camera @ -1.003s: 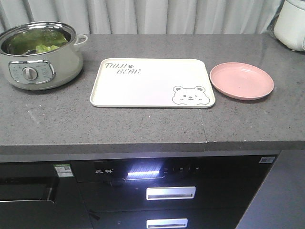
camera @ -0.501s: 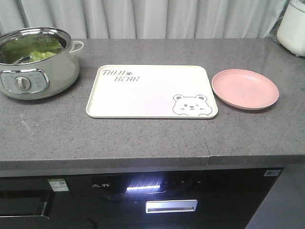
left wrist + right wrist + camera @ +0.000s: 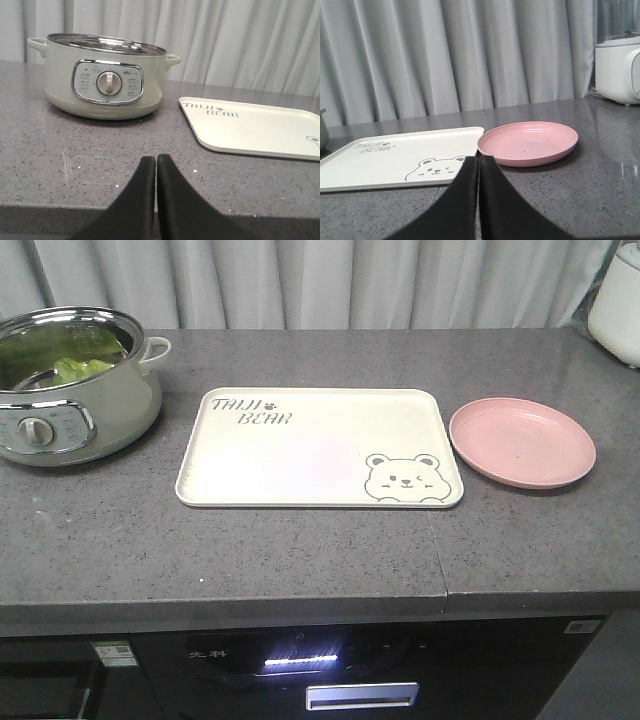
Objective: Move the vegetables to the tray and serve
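Vegetables (image 3: 78,368) lie in the pot (image 3: 110,425), seen only from the front; the left wrist view shows just its wall. The tray (image 3: 310,455) sits between pot and pink plate (image 3: 520,445), apart from both. Left gripper (image 3: 156,167) and right gripper (image 3: 479,165) hang near the counter (image 3: 300,550) edge, fingers together. Earlier, everything sat higher in frame.

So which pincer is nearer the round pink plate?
Right. The right pincer is in front of the round pink plate; the left pincer faces the pale green electric pot, across the cream rectangular tray from it.
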Robot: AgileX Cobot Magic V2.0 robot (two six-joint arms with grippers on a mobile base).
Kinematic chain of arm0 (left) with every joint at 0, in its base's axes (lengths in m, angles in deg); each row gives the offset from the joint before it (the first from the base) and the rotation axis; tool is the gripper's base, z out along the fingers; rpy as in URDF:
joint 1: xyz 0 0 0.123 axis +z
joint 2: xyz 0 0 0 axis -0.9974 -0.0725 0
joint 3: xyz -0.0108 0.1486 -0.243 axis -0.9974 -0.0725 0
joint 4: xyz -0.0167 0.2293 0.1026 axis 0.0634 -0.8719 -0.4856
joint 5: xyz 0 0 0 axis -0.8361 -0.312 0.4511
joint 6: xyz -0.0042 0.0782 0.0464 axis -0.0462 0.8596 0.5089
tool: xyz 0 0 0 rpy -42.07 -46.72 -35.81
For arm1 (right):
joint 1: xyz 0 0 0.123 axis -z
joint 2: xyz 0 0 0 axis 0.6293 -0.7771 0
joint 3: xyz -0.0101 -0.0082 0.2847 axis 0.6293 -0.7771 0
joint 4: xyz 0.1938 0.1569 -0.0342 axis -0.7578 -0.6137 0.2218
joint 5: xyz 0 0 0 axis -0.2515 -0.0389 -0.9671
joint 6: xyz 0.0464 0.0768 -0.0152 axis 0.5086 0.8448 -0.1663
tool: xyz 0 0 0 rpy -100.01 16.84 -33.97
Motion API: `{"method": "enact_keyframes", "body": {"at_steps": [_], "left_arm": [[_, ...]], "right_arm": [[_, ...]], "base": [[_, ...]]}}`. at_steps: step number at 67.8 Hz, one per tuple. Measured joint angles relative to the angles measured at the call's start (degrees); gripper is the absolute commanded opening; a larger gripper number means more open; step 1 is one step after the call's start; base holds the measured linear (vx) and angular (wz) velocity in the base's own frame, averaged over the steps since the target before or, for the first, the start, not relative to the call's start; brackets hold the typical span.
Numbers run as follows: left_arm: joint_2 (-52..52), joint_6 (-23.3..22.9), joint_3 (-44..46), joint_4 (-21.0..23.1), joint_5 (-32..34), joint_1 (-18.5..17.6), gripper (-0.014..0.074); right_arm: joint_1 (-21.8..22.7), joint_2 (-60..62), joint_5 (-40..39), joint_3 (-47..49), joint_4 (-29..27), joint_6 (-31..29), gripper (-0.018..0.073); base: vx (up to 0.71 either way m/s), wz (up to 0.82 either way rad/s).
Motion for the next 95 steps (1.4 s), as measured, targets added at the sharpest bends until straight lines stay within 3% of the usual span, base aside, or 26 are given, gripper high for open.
{"method": "enact_keyframes", "body": {"at_steps": [95], "left_arm": [[0.0,0.0,0.0,0.0,0.0,0.0,-0.0006]], "right_arm": [[0.0,0.0,0.0,0.0,0.0,0.0,-0.0003]], "base": [[0.04,0.00]]}}
